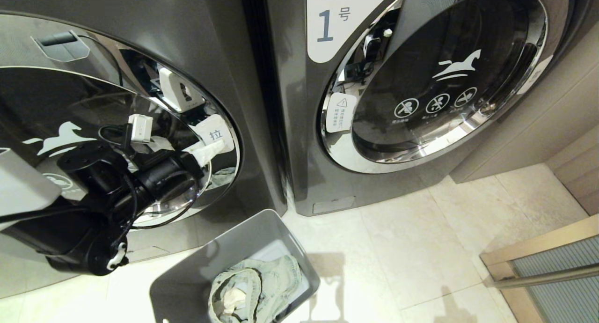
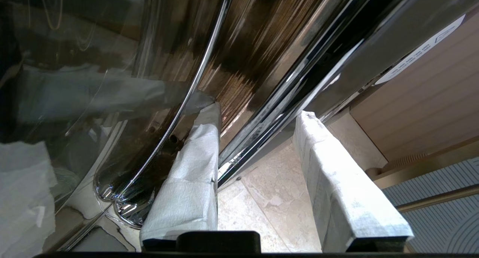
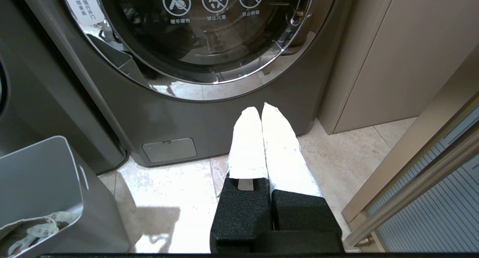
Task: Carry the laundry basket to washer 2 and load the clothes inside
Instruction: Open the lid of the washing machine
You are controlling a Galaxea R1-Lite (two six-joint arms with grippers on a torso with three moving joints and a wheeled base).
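1. Head view. At left, washer 2 (image 1: 210, 42) with its chrome-ringed door (image 1: 47, 107); at right, washer 1 (image 1: 299, 126), marked by a white "1" label (image 1: 334, 21). Reaching in from the lower left, the black left arm, with the left gripper (image 1: 208, 150) at the right-hand edge of the door, just below a white pull tag (image 1: 216, 133). On the tiled floor (image 1: 398, 248), in front of the gap between the two washers, the basket (image 1: 187, 281); inside it, bunched at the near end, the clothes (image 1: 255, 290). No right arm in this view.

2. Left wrist view. White-wrapped fingers (image 2: 187, 168) of the left gripper (image 2: 258, 114) set astride the door (image 2: 284, 74) rim, one finger against the inner chrome face, the other on the outer side: not yet clamped on the rim. Floor tiles showing past the edge.

3. Right wrist view. Right gripper (image 3: 262, 110) low above the floor in front of washer 1 (image 3: 168, 116), wrapped fingers pressed together and holding nothing. To one side, well apart from the gripper, the basket (image 3: 37, 183), with a fold of the clothes (image 3: 33, 228) showing inside.
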